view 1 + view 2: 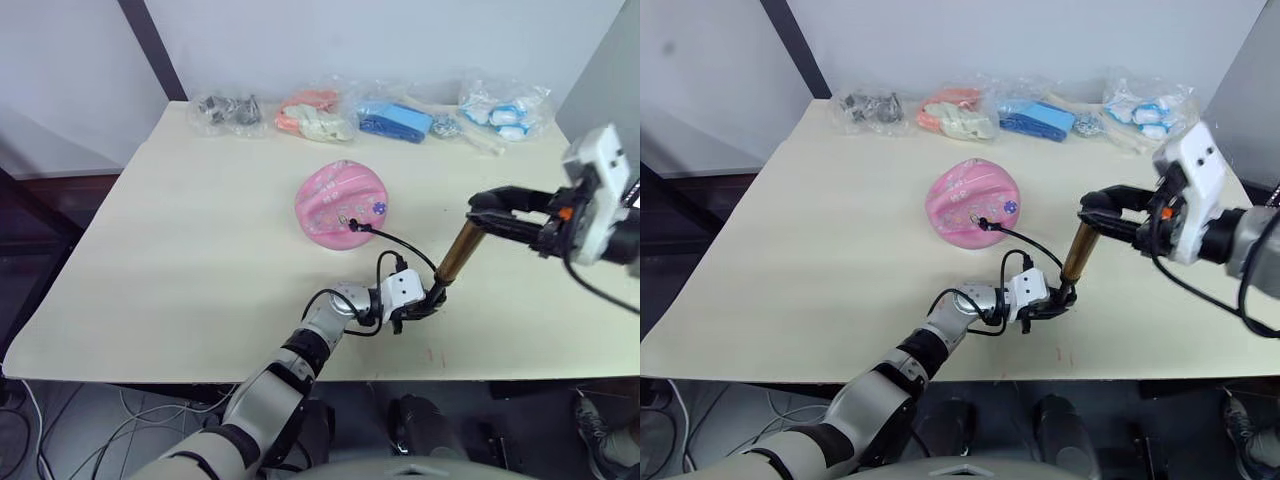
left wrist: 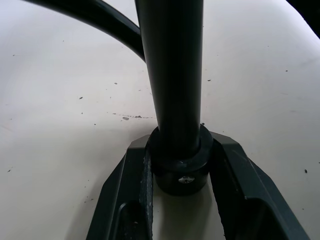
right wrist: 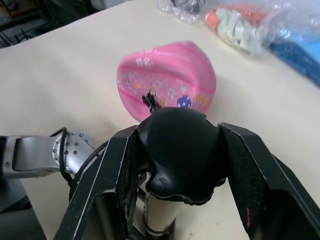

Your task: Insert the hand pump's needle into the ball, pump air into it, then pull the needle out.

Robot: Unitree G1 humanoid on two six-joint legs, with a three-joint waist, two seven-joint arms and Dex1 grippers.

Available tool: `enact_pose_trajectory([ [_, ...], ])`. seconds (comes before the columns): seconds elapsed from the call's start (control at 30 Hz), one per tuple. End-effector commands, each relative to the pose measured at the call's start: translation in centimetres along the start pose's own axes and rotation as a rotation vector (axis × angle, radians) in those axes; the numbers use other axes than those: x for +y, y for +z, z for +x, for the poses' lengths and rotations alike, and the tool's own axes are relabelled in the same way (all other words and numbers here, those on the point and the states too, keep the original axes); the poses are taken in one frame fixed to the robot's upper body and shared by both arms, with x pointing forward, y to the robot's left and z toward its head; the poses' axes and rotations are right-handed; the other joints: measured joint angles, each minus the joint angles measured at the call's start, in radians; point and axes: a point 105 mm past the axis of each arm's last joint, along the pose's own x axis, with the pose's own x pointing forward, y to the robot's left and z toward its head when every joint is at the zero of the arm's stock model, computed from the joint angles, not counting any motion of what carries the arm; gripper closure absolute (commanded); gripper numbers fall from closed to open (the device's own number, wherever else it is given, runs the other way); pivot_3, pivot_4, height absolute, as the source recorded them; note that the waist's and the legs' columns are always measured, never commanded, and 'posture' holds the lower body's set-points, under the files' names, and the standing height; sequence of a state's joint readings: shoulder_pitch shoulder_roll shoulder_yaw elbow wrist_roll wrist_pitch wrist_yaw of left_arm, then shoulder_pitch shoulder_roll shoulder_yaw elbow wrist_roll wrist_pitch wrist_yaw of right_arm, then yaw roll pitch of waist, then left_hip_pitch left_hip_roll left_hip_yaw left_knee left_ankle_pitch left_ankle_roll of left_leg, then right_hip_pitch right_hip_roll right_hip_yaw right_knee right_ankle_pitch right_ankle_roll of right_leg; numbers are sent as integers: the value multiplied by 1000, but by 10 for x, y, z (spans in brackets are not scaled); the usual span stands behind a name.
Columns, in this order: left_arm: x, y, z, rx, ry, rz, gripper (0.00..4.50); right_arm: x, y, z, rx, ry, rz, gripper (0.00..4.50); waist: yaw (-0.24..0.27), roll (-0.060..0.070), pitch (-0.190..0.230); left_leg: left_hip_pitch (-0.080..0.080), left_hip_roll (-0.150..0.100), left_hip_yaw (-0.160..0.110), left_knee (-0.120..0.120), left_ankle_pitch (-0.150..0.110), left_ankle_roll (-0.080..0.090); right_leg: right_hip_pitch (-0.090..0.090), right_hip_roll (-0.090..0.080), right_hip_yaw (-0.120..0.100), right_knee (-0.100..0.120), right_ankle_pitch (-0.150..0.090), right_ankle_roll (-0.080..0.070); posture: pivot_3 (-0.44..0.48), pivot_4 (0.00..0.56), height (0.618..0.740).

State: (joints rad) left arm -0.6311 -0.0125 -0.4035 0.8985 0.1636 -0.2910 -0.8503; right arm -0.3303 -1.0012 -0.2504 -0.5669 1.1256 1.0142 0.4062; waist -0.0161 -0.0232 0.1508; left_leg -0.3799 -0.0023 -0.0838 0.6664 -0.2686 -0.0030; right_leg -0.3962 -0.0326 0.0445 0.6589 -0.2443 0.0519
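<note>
Pink ball (image 1: 342, 206) mid-counter, needle seated; left pincer (image 1: 432, 297) clamps hand pump (image 1: 458, 254) base, right pincer (image 1: 487, 214) grips T-handle; hard stroke could yank needle out.

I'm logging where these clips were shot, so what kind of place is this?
Probably a lab or test room: a plain cream table against a bare pale wall, with a row of items in clear plastic bags at the back, and a pink ball hooked to a hand pump.

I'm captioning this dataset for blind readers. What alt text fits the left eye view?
Two robot tools hold a gold-barrelled hand pump upright on a cream table: left tool at its base, right tool on its handle. Its black hose runs into a partly deflated pink rubber ball.
</note>
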Motion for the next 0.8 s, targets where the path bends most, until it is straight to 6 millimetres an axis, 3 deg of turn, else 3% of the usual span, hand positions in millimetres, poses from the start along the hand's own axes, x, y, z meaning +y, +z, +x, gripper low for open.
enact_pose_trajectory([
  [0.03,-17,-17,2,66,-70,-4,3418,7,-45,19,105,14,60,2561,-1,-2,-2,0,0,0,0,0,0,0,0,0,0,0,0,0,150,740],
  [0.2,-18,-16,3,63,-75,-4,3418,23,-87,42,185,69,62,2561,-3,-3,-6,1,1,0,0,0,0,1,1,0,-1,0,0,0,150,740],
  [0.27,-19,-15,3,62,-77,-3,3418,24,-92,45,192,76,49,2561,-5,-2,-9,1,1,0,0,0,0,1,2,0,-1,0,0,0,150,740],
  [0.47,-19,-16,3,63,-78,-4,3418,14,-38,30,68,60,-30,2561,-6,-3,-9,1,1,-1,0,0,0,1,2,0,-1,-1,0,0,150,740],
  [0.63,-19,-19,2,73,-77,-7,3418,1,41,-4,-58,32,-128,2561,2,9,0,-1,-1,-1,0,0,0,-1,0,0,-1,0,-1,0,150,740],
  [0.8,-19,-20,2,76,-76,-9,3418,0,79,-30,-84,20,-159,2561,6,9,1,-4,-2,-3,-1,0,0,-3,-2,-2,-2,-1,0,0,150,740],
])
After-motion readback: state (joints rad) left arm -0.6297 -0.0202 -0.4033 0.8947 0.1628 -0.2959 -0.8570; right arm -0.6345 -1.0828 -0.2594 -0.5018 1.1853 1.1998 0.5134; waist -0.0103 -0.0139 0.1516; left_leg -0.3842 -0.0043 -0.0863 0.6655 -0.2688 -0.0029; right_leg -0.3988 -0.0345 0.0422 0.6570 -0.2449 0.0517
